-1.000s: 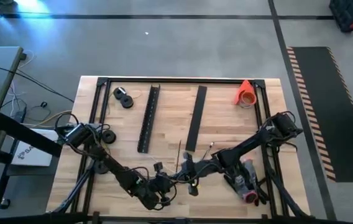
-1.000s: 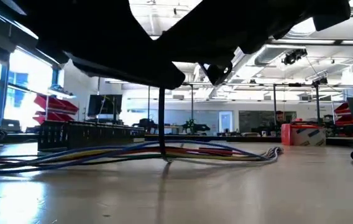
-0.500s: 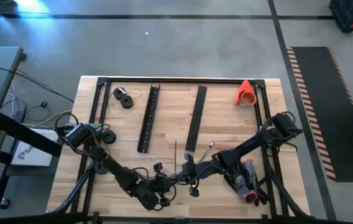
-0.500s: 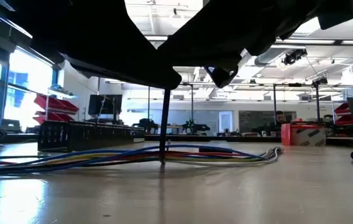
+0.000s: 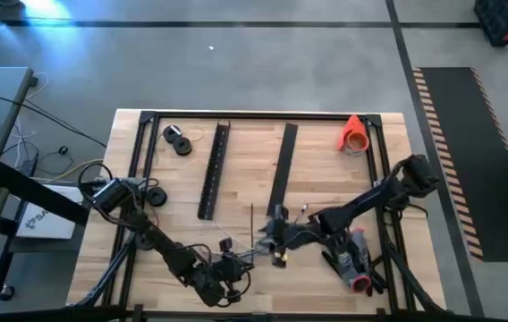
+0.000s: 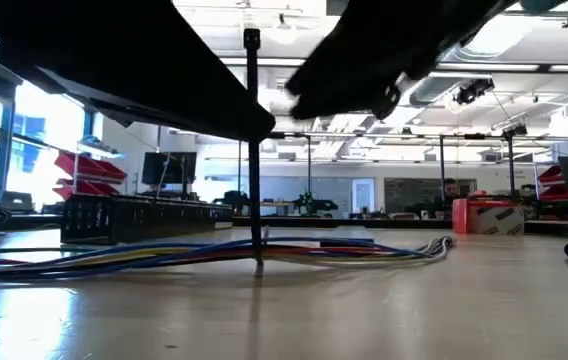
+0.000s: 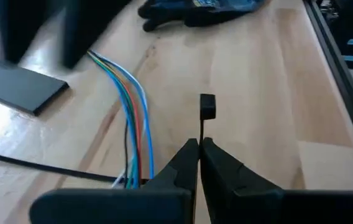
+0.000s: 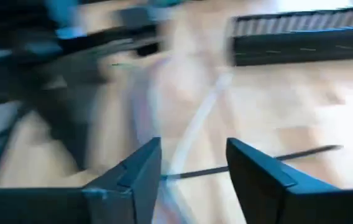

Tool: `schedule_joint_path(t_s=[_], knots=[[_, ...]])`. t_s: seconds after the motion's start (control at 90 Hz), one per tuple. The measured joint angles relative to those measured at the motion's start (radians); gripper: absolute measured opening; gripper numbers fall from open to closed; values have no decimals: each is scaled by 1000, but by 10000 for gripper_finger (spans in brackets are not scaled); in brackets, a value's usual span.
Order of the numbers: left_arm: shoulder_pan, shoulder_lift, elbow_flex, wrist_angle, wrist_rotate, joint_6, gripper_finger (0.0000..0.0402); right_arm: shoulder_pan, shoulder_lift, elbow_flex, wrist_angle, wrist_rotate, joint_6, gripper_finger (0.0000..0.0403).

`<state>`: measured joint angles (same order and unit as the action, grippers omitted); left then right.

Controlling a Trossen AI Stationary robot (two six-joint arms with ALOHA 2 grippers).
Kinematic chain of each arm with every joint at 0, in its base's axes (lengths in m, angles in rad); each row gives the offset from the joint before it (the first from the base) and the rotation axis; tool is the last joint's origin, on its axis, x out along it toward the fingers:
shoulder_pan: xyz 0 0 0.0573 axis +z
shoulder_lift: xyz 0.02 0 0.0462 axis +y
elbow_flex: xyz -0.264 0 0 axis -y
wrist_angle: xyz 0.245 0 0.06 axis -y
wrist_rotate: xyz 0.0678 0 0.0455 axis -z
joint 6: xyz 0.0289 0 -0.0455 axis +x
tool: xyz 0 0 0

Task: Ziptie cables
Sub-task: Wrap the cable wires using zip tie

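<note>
Several cables [image 6: 214, 251] lie flat — left claw [image 7: 199, 152] pinching upright ziptie [image 6: 253, 150].

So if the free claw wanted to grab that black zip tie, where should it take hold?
Probably the upper part of the zip tie, near its square head. The strap stands upright over the cables, with the left gripper shut a little below its head. The open right gripper could come in level from the side, fingers straddling the strap.
</note>
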<state>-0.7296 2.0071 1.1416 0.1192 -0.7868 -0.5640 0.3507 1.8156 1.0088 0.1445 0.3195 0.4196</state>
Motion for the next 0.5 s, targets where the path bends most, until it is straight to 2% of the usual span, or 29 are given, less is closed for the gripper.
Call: schedule_joint_path(t_s=[0.244,0.5], knots=[[2,1,0,-29,27,0,0,-186,121,-17,69,-157,85,208],[3,3,0,-34,29,-8,0,-233,197,-17,103,-213,127,224]])
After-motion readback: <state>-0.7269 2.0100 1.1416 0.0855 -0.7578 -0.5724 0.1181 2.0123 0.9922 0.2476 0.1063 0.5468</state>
